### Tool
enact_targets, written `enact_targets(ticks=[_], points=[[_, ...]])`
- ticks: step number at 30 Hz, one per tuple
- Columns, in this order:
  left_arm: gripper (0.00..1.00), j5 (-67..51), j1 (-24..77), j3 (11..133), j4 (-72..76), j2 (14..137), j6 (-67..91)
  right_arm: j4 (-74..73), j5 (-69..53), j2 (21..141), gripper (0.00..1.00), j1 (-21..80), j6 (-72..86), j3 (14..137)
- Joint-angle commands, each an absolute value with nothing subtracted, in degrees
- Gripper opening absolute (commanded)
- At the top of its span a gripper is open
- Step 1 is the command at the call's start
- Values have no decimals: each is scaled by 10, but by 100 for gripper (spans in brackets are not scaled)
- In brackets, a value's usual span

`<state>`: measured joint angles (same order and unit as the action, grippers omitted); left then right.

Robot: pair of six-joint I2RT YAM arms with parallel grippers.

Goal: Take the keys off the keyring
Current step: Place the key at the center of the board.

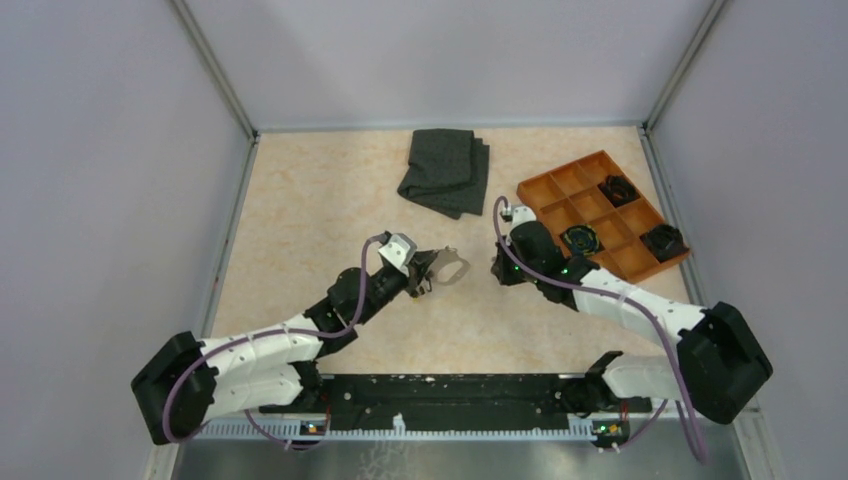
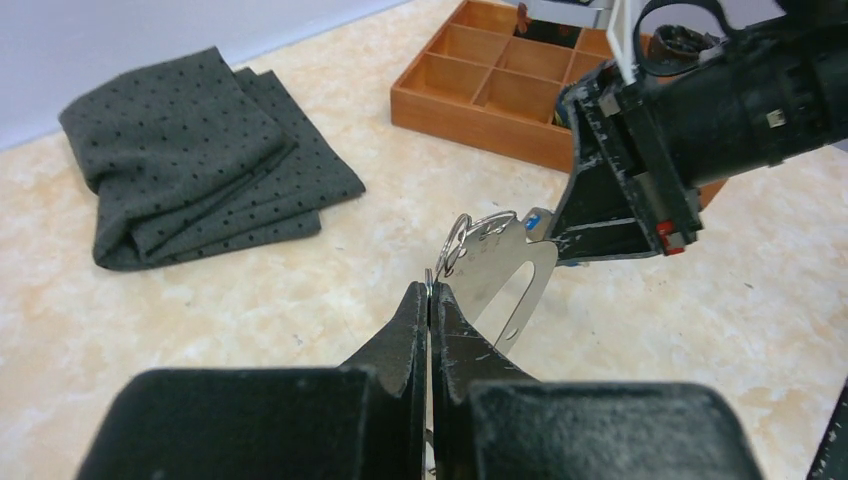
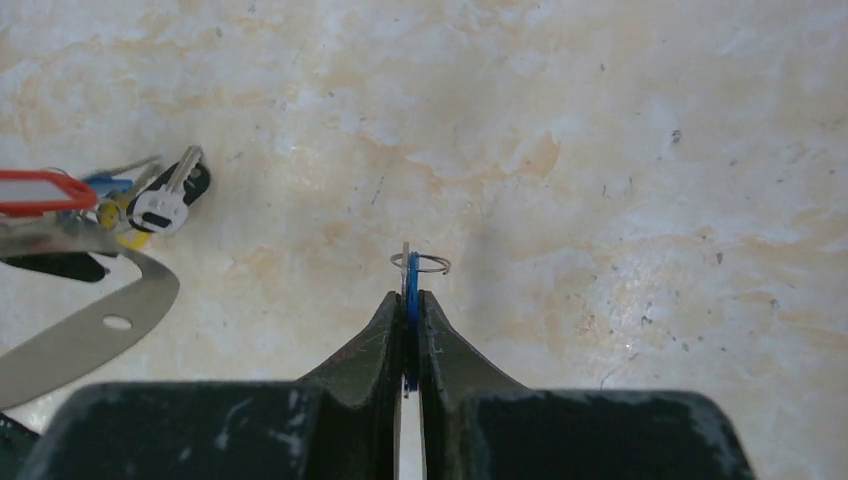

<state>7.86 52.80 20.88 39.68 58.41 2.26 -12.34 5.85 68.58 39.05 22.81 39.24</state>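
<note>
My left gripper (image 1: 428,272) (image 2: 430,285) is shut on a thin metal ring of the keyring (image 2: 508,275), a pale grey loop band held above the table. The band also shows in the top view (image 1: 452,266). Several keys (image 3: 165,195) and a red tag (image 3: 40,190) hang in a bunch at the band's end. My right gripper (image 1: 498,270) (image 3: 407,295) is shut on a blue key (image 3: 411,300) tag carrying a small split ring (image 3: 422,263), which stands apart from the bunch. The right gripper's tip is just right of the band in the left wrist view (image 2: 560,225).
A folded dark grey cloth (image 1: 445,172) lies at the back centre. An orange compartment tray (image 1: 560,185) at the back right holds black lumpy clumps (image 1: 618,188). Grey walls enclose the table on three sides.
</note>
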Motion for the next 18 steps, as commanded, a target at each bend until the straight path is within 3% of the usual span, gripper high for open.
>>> enact_targets(ticks=[1,9,18], points=[[0,33,518,212,413,589,64,27,33,708,8,384,251,365],[0,16,513,210,406,598,71,21,31,685,43,384,225,355],[0,3,508,209,403,602,74,-27,-50,559,62,384,171,367]])
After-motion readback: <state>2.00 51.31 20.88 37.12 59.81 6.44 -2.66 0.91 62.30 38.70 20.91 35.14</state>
